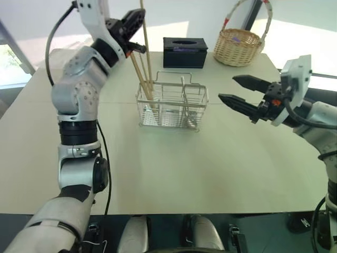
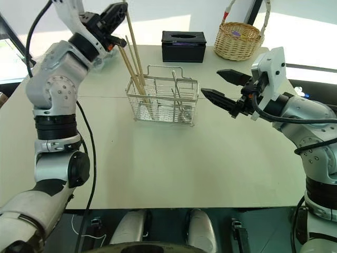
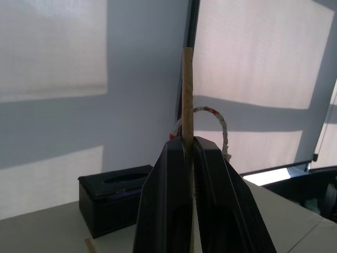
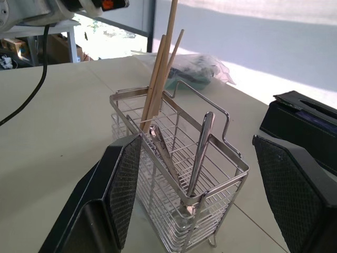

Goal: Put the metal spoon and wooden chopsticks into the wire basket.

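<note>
**Chopstick pinched above the wire caddy, spoon inside**

My left end effector (image 1: pixel 138 32) is raised over the far left end of the rectangular silver wire-grid basket (image 1: pixel 172 108), its two black fingers (image 3: pixel 174 200) clamped tight on one long, thin, light-tan wooden chopstick (image 1: pixel 146 50). That stick stands nearly upright, its top rising above my fingers and its lower end reaching down into the basket's left compartment. Two more wooden chopsticks (image 4: pixel 157 79) of the same kind lean in that same left compartment, their tops poking well above the wire rim.

The small shiny metal spoon (image 4: pixel 199 153) stands tilted in a compartment toward the basket's other end, handle up and resting near the rim. A second slim metal utensil (image 4: pixel 163 153) leans beside it; I cannot tell what kind it is.

My right end effector (image 2: pixel 221 87) hovers level just to the right of the basket, apart from it, with both black fingers spread wide and nothing between them.

The basket sits on the pale counter (image 1: pixel 174 168). Behind it stand a black rectangular tissue box (image 1: pixel 184 51) and, farther right, a round woven wicker basket with a tall handle (image 1: pixel 239 46).
</note>
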`<action>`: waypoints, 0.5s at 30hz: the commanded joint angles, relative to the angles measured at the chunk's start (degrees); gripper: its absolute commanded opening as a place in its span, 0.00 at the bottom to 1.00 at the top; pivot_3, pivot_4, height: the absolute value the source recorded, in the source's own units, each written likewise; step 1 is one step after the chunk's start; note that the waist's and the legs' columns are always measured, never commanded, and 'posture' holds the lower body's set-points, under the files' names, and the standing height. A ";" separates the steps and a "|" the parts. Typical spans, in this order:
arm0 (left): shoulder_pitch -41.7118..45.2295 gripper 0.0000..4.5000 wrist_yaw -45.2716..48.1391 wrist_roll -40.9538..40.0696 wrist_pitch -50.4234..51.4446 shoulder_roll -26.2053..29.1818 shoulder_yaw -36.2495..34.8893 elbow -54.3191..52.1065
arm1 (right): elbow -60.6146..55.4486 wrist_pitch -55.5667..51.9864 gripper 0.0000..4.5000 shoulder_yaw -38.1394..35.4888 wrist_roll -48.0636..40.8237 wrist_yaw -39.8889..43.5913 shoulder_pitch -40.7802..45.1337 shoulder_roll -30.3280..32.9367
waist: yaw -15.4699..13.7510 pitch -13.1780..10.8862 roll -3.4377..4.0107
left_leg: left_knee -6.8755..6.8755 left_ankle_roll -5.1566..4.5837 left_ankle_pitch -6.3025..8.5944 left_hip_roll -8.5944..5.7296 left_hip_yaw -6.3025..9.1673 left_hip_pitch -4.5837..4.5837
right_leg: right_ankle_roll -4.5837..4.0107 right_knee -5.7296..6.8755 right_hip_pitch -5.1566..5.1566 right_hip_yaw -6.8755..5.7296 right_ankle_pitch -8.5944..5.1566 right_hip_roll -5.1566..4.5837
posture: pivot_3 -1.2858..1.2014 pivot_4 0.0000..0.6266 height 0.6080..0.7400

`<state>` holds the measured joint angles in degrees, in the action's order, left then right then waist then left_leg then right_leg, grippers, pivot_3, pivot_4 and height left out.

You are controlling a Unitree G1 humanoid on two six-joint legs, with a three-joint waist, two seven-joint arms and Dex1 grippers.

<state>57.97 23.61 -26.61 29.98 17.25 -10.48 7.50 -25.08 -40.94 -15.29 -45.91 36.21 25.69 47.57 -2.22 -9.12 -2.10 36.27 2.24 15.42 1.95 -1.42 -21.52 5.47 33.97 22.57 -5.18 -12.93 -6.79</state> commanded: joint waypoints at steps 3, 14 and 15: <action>-3.62 0.23 -0.86 1.36 -1.17 -2.72 2.54 -2.06 | -2.22 -0.29 0.77 -2.13 -2.15 0.85 -0.32 0.09 | -0.03 0.00 0.01 | 0.03 -0.01 0.00 0.00 0.01 0.00 | 0.00 0.00 -0.03 0.00 0.00 0.00 | 0.52 0.24 0.79; -1.89 0.99 -3.33 -1.21 2.54 -1.10 -0.38 -5.91 | -3.92 -0.95 0.77 -0.42 -3.34 2.54 -1.27 -0.36 | 0.02 -0.01 0.00 | 0.03 -0.01 0.01 0.01 0.04 0.00 | -0.01 0.00 0.00 0.00 -0.01 0.00 | 0.52 0.24 0.79; -1.09 0.99 -3.34 -1.62 3.64 0.21 -1.07 -6.08 | -3.76 -0.57 0.77 0.13 -3.01 2.90 -1.06 -0.55 | 0.07 -0.01 0.01 | 0.02 -0.01 0.01 0.01 0.04 0.00 | -0.01 0.00 0.00 0.00 -0.01 0.01 | 0.52 0.24 0.79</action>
<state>54.12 20.59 -27.00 32.84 15.75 -9.61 4.56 -27.37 -42.31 -15.21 -48.56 38.69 23.44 47.16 -2.15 -9.13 -2.09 36.30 2.23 15.43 1.96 -1.38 -21.52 5.46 33.97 22.58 -5.18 -12.94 -6.78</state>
